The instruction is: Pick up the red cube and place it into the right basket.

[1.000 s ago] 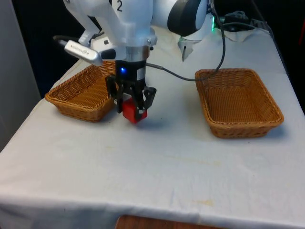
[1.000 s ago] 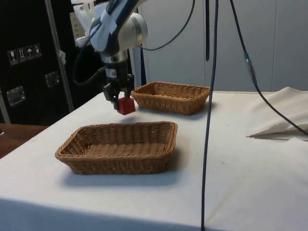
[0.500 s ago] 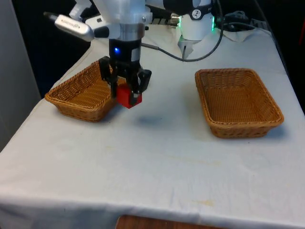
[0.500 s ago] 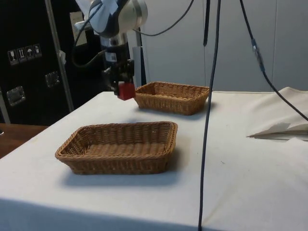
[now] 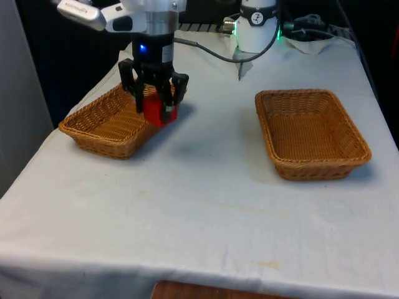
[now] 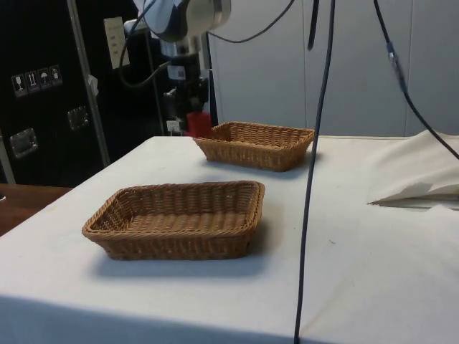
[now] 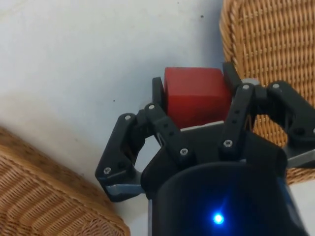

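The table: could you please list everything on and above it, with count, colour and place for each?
Wicker baskets: two, brown. One stands at the front view's left, the other at the front view's right.
Red cube: one, red, held in the air above the inner edge of the basket at the front view's left.
Tablecloth: one, white, covering the table.
Cables: dark, hanging in the side view's foreground; another hangs in the air from the arm.
Folded cloth: one, white, lying on the table at the side view's right.
End effector: one, black, fingers shut on the red cube.
Arm: one, white, above the end effector.
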### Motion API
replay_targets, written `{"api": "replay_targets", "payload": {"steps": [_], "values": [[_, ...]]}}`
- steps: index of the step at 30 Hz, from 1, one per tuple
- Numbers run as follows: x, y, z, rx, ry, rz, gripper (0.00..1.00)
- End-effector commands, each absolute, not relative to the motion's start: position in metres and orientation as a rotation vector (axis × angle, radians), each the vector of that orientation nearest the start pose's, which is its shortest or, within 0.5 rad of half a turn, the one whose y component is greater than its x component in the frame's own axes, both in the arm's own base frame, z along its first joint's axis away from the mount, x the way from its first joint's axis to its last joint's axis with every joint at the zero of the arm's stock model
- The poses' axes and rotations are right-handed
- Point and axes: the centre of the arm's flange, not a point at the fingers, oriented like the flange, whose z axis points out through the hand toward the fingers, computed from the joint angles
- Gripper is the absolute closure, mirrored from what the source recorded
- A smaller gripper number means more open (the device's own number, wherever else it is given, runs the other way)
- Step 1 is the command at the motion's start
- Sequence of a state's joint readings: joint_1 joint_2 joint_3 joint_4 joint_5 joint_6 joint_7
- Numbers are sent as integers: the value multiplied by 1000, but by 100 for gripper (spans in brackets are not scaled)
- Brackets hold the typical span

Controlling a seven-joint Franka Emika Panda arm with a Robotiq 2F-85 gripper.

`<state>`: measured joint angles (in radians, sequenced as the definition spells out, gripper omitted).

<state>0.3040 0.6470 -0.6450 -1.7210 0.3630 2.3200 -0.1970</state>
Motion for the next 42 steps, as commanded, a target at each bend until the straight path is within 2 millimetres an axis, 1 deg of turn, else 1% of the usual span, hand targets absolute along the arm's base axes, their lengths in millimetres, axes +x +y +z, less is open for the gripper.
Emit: {"api": "replay_targets", "payload": {"steps": [1, 3, 5, 8, 13, 14, 18, 22, 23, 24, 29, 32, 33, 36, 42], "values": [[652, -174, 282, -3227, 412, -139, 90], [648, -178, 284, -3228, 390, -138, 90], [650, -178, 283, -3229, 398, -121, 90], [643, -184, 287, -3232, 359, -136, 90], [635, -194, 288, -3238, 314, -130, 90], [638, -192, 287, -3239, 327, -113, 90], [628, -206, 288, -3242, 285, -123, 90], [623, -216, 287, -3242, 267, -119, 90], [625, -214, 286, -3249, 277, -105, 90], [621, -218, 287, -3241, 262, -119, 90], [612, -234, 285, -3238, 236, -113, 90], [609, -240, 284, -3235, 221, -111, 90], [609, -239, 284, -3241, 230, -97, 90], [604, -248, 283, -3231, 211, -109, 90], [595, -264, 273, -3214, 181, -120, 90]]}}
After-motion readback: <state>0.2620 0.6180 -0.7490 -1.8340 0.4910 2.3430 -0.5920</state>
